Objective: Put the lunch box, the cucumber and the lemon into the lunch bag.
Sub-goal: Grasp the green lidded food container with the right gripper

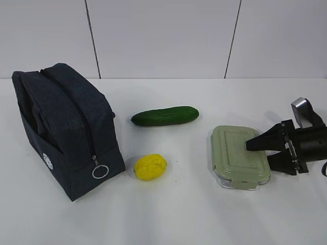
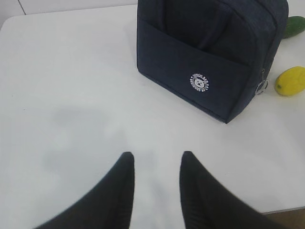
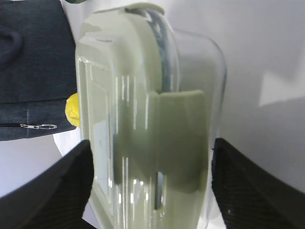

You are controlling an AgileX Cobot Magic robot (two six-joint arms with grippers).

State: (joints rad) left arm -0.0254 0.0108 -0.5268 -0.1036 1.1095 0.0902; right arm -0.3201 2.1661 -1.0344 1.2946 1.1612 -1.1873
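Note:
The lunch box (image 1: 236, 153), clear glass with a pale green clip lid, lies at the right of the table. My right gripper (image 1: 258, 153) reaches in from the right and is open around the box's near end, one finger over the lid and one under the glass underside. The right wrist view shows the lunch box (image 3: 152, 109) filling the span of the right gripper (image 3: 151, 143), its open fingers on either side. The cucumber (image 1: 164, 116) lies mid-table, and the lemon (image 1: 150, 167) sits in front of it. The navy lunch bag (image 1: 66, 127) stands at the left, its zipper running down to a ring pull. My left gripper (image 2: 155, 155) hovers open and empty over bare table, short of the lunch bag (image 2: 205, 52).
A white wall with dark seams rises behind the white table (image 1: 204, 214). In the left wrist view the lemon (image 2: 290, 81) and the cucumber's tip (image 2: 295, 26) show to the right of the bag.

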